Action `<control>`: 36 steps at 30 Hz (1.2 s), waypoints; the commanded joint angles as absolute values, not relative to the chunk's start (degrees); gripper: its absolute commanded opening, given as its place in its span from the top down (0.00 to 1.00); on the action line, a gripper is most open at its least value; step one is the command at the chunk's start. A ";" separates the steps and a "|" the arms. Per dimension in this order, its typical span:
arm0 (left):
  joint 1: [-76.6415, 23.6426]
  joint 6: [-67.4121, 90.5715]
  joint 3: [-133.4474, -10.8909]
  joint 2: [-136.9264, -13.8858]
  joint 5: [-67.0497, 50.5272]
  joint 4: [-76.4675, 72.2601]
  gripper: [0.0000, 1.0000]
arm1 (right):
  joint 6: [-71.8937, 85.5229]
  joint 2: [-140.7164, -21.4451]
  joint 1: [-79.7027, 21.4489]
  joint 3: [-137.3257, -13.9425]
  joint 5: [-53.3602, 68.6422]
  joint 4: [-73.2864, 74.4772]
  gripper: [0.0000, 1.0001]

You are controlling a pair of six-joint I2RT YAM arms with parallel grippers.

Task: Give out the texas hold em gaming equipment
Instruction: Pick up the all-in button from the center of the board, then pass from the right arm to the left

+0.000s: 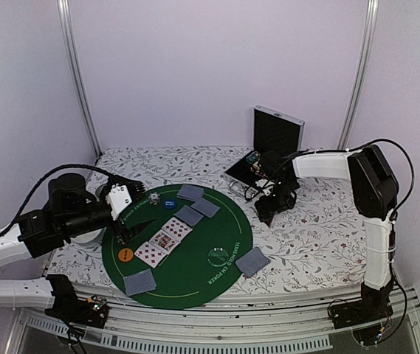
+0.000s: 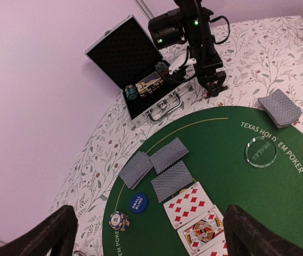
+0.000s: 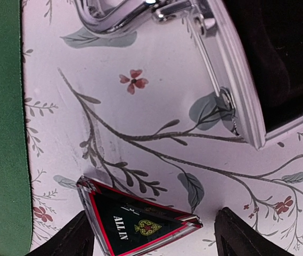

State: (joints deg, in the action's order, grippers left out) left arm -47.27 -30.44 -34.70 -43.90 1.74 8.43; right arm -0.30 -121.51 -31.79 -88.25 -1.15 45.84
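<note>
A dark red-edged "ALL IN" triangle [image 3: 135, 221] lies flat on the floral cloth between the spread fingers of my right gripper [image 3: 151, 242], which is open just above it, beside the mat [image 1: 195, 284]. My left gripper [image 2: 151, 245] is open and empty above the mat's left part. Below it lie three face-down grey-blue cards [image 2: 172, 180], face-up cards [image 2: 190, 204], a blue "small blind" disc [image 2: 138, 203] and a short chip stack [image 2: 119, 221]. An orange disc [image 1: 125, 255], a clear dealer disc [image 1: 218, 257] and two face-down card piles [image 1: 139, 282] [image 1: 253, 261] also sit on the mat.
An open metal case [image 2: 140, 69] with chips inside stands at the back, its chrome rim [image 3: 231, 80] close to my right gripper [image 1: 267, 212]. A white bowl is partly hidden under my left arm [image 1: 84, 237]. The cloth's near edge is just past the mat.
</note>
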 commanded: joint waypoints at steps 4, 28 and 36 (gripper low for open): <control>-47.89 -30.85 -34.10 -44.36 1.44 7.87 0.02 | -1.86 -124.47 -31.92 -86.92 0.00 45.96 0.26; -47.88 -30.81 -34.11 -44.04 0.66 7.97 0.02 | -1.23 -119.33 -34.50 -92.59 5.99 48.76 0.42; -47.82 -30.94 -34.27 -43.29 -1.07 8.10 0.02 | -1.07 -120.00 -38.59 -99.23 8.79 51.10 0.42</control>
State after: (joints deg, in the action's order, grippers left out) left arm -47.27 -30.46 -34.70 -44.10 0.12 8.43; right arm -1.32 -121.43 -35.55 -94.32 6.35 49.71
